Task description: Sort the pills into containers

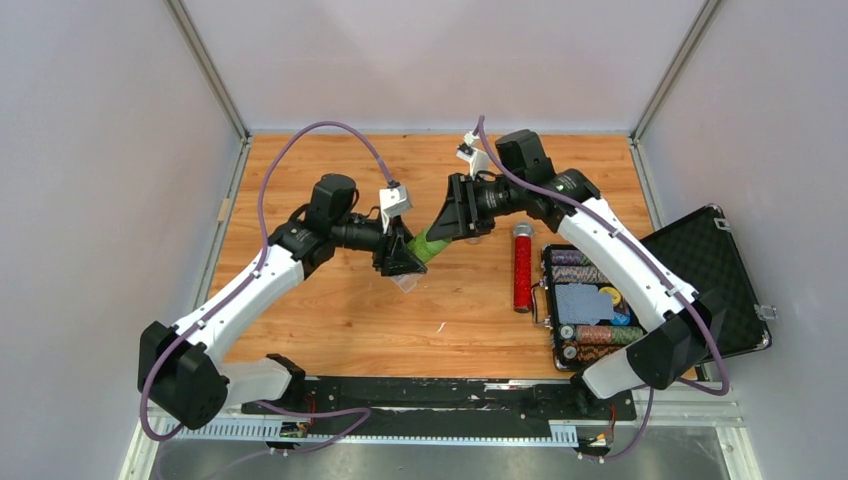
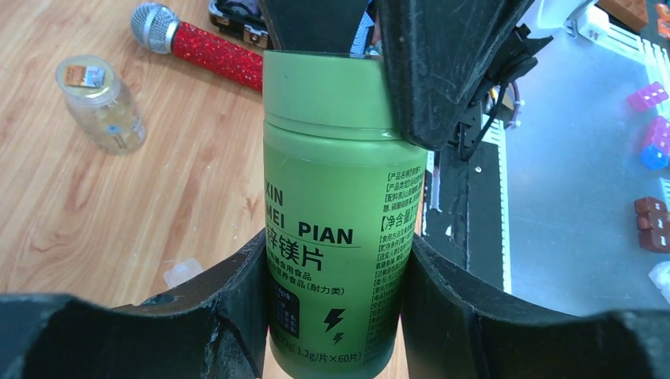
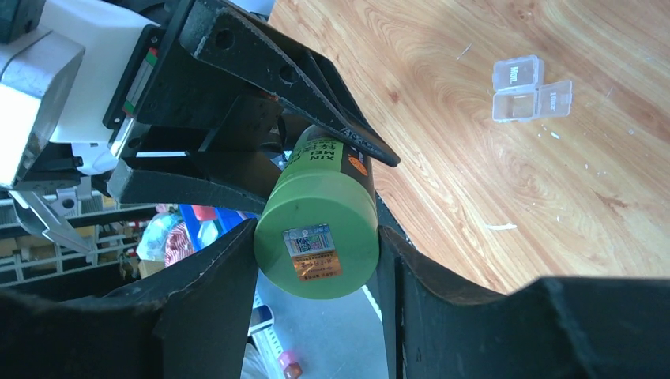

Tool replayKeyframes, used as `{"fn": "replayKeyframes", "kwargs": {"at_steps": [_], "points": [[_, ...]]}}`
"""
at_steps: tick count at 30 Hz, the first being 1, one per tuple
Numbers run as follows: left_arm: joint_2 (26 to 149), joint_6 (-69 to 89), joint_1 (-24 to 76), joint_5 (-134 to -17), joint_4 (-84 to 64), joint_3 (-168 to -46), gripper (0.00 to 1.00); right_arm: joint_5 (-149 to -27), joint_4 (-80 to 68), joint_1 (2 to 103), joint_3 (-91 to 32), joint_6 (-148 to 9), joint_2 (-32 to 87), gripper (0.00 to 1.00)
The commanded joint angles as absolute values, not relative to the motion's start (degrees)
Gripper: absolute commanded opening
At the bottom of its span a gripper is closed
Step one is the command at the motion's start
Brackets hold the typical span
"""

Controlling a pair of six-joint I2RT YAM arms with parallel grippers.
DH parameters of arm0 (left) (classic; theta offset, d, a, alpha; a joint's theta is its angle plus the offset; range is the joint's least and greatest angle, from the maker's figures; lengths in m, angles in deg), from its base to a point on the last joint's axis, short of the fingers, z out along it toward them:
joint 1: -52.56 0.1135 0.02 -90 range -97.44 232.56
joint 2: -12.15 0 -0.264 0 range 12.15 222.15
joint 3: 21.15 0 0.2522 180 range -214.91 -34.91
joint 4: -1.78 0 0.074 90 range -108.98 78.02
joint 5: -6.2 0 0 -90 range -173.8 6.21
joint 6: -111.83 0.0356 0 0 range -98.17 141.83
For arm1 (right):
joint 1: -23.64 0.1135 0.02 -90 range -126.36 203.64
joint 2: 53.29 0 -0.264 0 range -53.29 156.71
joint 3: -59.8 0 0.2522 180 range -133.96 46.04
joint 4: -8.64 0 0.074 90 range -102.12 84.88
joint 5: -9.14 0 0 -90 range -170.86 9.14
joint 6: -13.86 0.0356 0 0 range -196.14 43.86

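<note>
Both arms reach inward, meeting above mid-table on one green pill bottle (image 1: 432, 241) held off the wood: left gripper (image 2: 336, 260) clamps its body, right gripper (image 3: 316, 245) its cap. One tiny clear pill box (image 3: 521, 85) lies open on the wooden table (image 3: 490, 174), seemingly just below the left gripper, well apart from any edge. Rightward: one red microphone (image 1: 522, 268).

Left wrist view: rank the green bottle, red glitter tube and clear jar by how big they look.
1. green bottle, largest, though nearest the lens.
2-3. red glitter tube and clear jar: too alike to rank; tube longer, jar wider.
</note>
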State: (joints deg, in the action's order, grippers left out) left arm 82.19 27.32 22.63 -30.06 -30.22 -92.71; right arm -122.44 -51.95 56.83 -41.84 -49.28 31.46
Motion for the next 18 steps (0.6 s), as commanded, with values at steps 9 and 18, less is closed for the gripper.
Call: {"fn": "replayKeyframes", "kwargs": {"at_steps": [9,18], "points": [[81.12,24.91,22.64,-17.84,-31.92,-96.17,0.00,-142.32,-37.21,57.47,-33.53,-73.04,24.94,0.00],[76.01,27.78,22.61,-35.31,-31.22,-94.99,0.00,-116.22,-39.26,57.39,-39.17,-51.30,26.03,1.00]]}}
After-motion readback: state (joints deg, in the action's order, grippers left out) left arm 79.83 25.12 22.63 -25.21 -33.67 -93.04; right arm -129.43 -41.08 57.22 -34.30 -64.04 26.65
